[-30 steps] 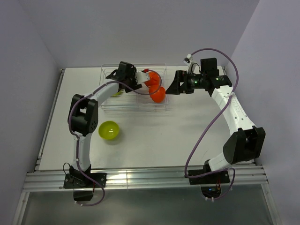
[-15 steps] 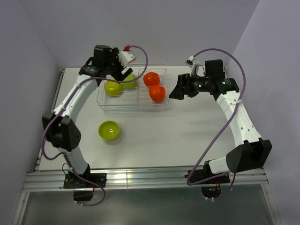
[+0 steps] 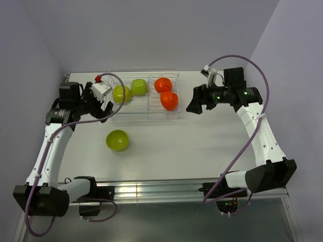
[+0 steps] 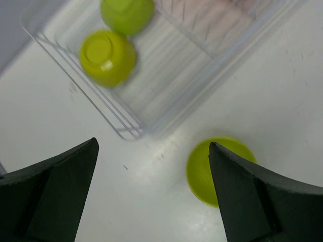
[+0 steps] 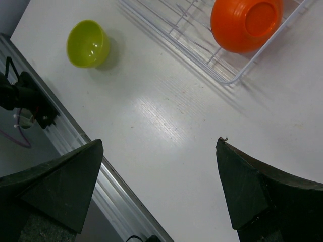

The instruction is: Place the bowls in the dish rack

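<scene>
Rack [image 3: 143,109] sits at the far middle of the table [image 3: 202,146]. It's got two green bowls [image 3: 121,93] [image 3: 139,86] in its left half and two orange bowls [image 3: 162,84] [image 3: 169,101] in its right half. There's a loose green bowl [image 3: 117,139] right way up on the table, near side of the rack's left end. Left gripper [image 4: 152,146] hangs just left of the rack, fingers spread wide, nothing in them. Right gripper [image 5: 159,142] hovers just right of the rack, same deal, spread wide and empty.
</scene>
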